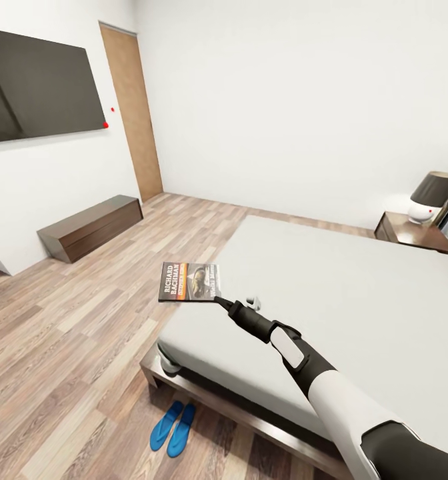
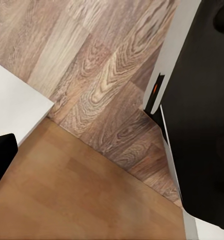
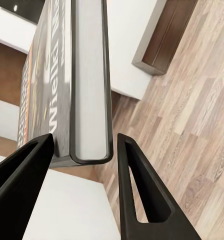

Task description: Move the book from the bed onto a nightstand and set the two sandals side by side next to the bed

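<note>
My right gripper is shut on the book, a dark paperback lettered "RICHARD BACHMAN". I hold it flat in the air just past the near left corner of the bed. In the right wrist view the book stands edge-on between the two black fingers of that gripper. The two blue sandals lie side by side on the floor by the foot corner of the bed frame. A nightstand stands at the far right, beside the bed. One dark fingertip is at the edge of the left wrist view.
A lamp with a dark shade stands on the nightstand. A long low dark cabinet sits against the left wall under a wall-mounted screen. A wooden door is in the far corner. Wood-plank floor stretches left of the bed.
</note>
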You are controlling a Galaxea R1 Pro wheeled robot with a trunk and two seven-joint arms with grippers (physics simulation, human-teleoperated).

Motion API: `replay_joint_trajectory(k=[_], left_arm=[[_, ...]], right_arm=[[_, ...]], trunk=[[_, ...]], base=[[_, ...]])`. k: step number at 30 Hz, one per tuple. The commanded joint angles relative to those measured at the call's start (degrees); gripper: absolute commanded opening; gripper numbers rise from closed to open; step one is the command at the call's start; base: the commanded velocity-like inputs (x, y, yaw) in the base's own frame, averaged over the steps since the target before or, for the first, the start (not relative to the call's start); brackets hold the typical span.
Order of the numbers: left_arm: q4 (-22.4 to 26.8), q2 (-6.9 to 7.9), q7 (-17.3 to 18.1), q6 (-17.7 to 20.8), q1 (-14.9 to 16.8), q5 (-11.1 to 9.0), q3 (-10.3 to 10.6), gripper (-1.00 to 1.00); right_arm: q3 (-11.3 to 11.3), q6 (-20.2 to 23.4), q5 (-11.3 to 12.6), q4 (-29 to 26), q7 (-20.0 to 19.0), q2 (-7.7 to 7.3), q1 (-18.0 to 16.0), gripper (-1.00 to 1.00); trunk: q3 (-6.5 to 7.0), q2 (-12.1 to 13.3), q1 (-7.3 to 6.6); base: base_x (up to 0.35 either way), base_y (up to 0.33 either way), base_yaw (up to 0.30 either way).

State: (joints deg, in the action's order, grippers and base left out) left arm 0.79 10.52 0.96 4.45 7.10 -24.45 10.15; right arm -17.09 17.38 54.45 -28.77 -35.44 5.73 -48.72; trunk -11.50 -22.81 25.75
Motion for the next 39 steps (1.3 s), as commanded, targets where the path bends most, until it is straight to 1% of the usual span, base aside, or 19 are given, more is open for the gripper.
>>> replay_joint_trajectory(k=[1,28,39], left_arm=[[0.1,0.03,0.1,0.3,0.0,-0.6,0.5,1.00],[0.1,0.03,0.2,0.3,0.0,-0.6,0.5,1.00],[0.1,-0.27,-0.6,0.3,0.0,-0.6,0.6,1.00]], right_arm=[[-0.1,0.4,0.6,0.0,-0.1,-0.02,-0.1,-1.00],[-0.1,0.4,0.6,0.0,0.0,0.04,-0.1,-1.00],[-0.1,0.3,0.5,0.0,0.0,-0.01,-0.1,-1.00]], trunk=[[-0.01,-0.1,0.03],[2.47,-0.1,0.03],[3.49,-0.1,0.03]], base=[[0.000,0.000,0.004],[0.000,0.000,0.000],[0.000,0.000,0.000]])
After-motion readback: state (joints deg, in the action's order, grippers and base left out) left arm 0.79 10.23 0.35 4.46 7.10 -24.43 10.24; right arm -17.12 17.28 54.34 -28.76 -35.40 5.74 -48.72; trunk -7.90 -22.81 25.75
